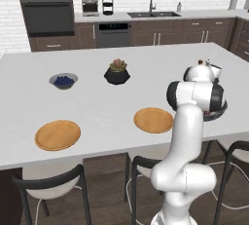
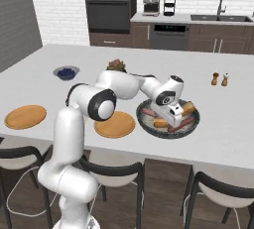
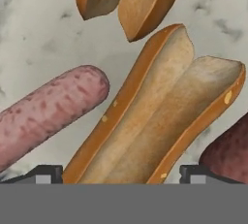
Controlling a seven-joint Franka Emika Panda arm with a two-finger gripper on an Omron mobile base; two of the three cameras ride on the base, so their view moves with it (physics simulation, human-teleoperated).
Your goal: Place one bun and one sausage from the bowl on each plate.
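Note:
My gripper (image 2: 172,119) reaches down into the dark grey bowl (image 2: 192,125) at the counter's near right. In the hand view the gripper (image 3: 122,172) is open, and its fingertips (image 3: 47,173) stand on either side of a split tan bun (image 3: 160,111), with a small gap at each side. A second bun (image 3: 131,0) lies beyond it. One reddish sausage (image 3: 48,111) lies to the left and another sausage (image 3: 227,152) at the lower right. One orange-brown plate (image 2: 115,124) lies bare just left of the bowl, and a second plate (image 2: 25,116) lies bare far left.
A small grey bowl of blue berries (image 1: 63,80) and a black succulent pot (image 1: 116,73) stand further back on the counter. Salt and pepper shakers (image 2: 220,79) stand behind the bowl to the right. Dark stools (image 2: 114,171) line the near counter edge.

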